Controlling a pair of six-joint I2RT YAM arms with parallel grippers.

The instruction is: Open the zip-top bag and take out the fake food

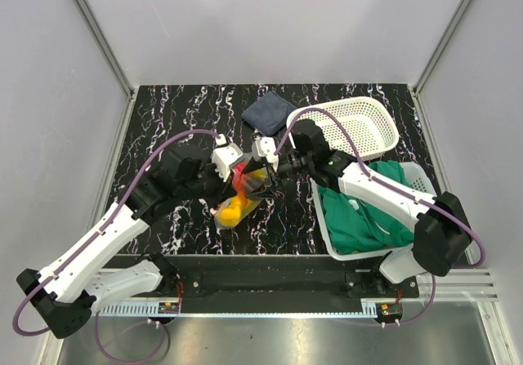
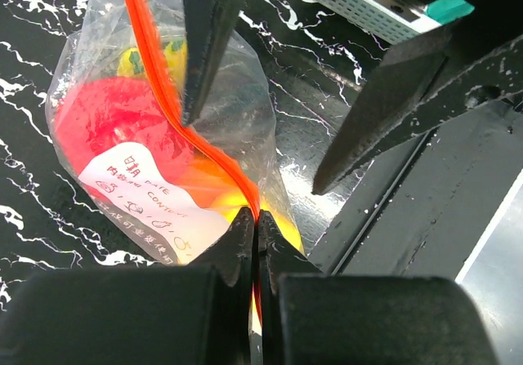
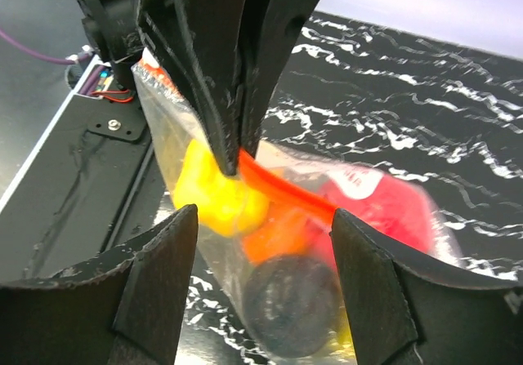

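Your left gripper (image 2: 256, 218) is clenched on the bag's (image 2: 245, 104) red zip strip (image 2: 155, 79), holding that edge over the middle of the table (image 1: 163, 120). Your right gripper (image 3: 263, 216) is released, its 2 fingers spread wide on either side of the bag, 1 of them just beside the strip. The food (image 3: 212, 189) sits inside the bag: a red piece, yellow pieces and 1 dark round fruit (image 3: 290, 304).

fake food (image 2: 114, 120) in zip-top bag (image 2: 241, 87) | basket (image 1: 372, 104) right (cloth (image 1: 268, 110) behind)
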